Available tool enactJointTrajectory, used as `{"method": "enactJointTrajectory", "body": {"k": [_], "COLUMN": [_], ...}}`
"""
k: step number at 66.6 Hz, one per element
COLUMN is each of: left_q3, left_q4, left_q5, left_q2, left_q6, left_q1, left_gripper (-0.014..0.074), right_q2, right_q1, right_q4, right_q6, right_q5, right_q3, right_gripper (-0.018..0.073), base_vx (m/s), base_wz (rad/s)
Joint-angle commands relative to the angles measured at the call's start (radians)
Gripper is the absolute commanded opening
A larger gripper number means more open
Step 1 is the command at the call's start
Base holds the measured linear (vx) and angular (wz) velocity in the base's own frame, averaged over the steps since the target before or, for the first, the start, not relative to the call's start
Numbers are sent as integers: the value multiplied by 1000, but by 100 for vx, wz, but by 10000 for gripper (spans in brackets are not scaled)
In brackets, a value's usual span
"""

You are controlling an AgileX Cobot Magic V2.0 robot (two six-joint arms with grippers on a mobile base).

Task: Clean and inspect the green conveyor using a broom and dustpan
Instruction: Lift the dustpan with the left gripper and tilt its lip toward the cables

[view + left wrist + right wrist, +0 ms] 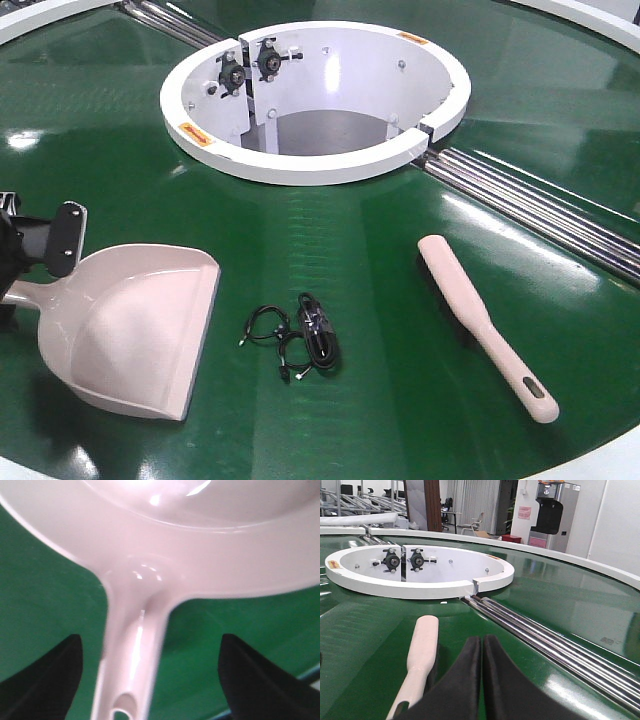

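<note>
Green conveyor (330, 230) fills the front view, its glossy dark belt wrapping a white ring (320, 172) around the central opening, with steel roller strips (545, 215) running from the ring toward the right edge. On the belt at the left lies the dustpan (130, 330), its wide lip turned to the right and its handle reaching toward the left edge of the view. The left hand (150, 645) is released there: its two black fingers (50, 680) stand wide apart on either side of the dustpan handle, with green belt showing between each finger and the handle. A small bundle of black cable (315, 335) lies just right of the dustpan lip. The broom (480, 320) lies well to the right on the belt, near the roller strips, its slotted handle end toward the near rim. The right hand (482, 645) is clenched on nothing, fingers pressed flat together, low over the belt with the broom just beside it on the left.
</note>
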Motion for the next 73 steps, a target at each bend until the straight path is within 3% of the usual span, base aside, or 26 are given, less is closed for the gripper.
{"method": "enactJointTrajectory", "body": {"k": [1, 19, 26, 54, 73], "left_q3": [-30, -30, -30, -30, -30], "left_q4": [17, 44, 46, 70, 67], "left_q5": [-43, -81, -85, -61, -9], "left_q2": [-18, 39, 52, 42, -9], "left_q6": [7, 8, 8, 13, 12], "left_q1": [3, 3, 3, 3, 0], "left_gripper": [534, 531, 484, -10, -7], "right_q2": [-10, -10, -10, -10, -10], "right_q1": [-6, -6, -6, -6, -6], "right_q4": [-1, -1, -1, -1, -1], "right_q6": [0, 0, 0, 0, 0], "right_q5": [-74, -74, -74, -74, -74], "right_q3": [2, 2, 2, 2, 2], "right_gripper": [-8, -8, -8, -8, -8], "base_vx": [0, 0, 0, 0, 0], "base_wz": [0, 0, 0, 0, 0]}}
